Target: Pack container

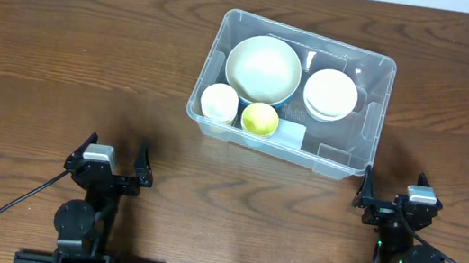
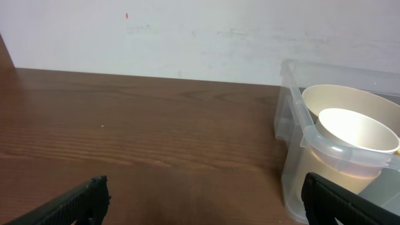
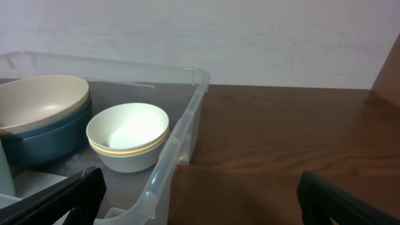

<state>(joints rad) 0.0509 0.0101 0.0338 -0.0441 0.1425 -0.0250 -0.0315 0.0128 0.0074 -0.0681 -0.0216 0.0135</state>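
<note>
The clear plastic container (image 1: pixel 351 156) sits on the wooden table at centre right, tilted slightly. Inside are a large cream bowl (image 1: pixel 264 68) stacked on a blue one, stacked white bowls (image 1: pixel 330 94), a white cup (image 1: pixel 218 102), a small yellow cup (image 1: pixel 260 118) and a white label (image 1: pixel 291 133). The container also shows in the left wrist view (image 2: pixel 290 134) and the right wrist view (image 3: pixel 181 140). My left gripper (image 1: pixel 113 156) is open and empty at the front left. My right gripper (image 1: pixel 394 193) is open and empty just in front of the container's near right corner.
A white wall (image 2: pixel 187 31) rises behind the table's far edge. The bare wooden tabletop (image 1: pixel 71 65) spreads left of the container. The arm bases and cables (image 1: pixel 16 207) sit at the front edge.
</note>
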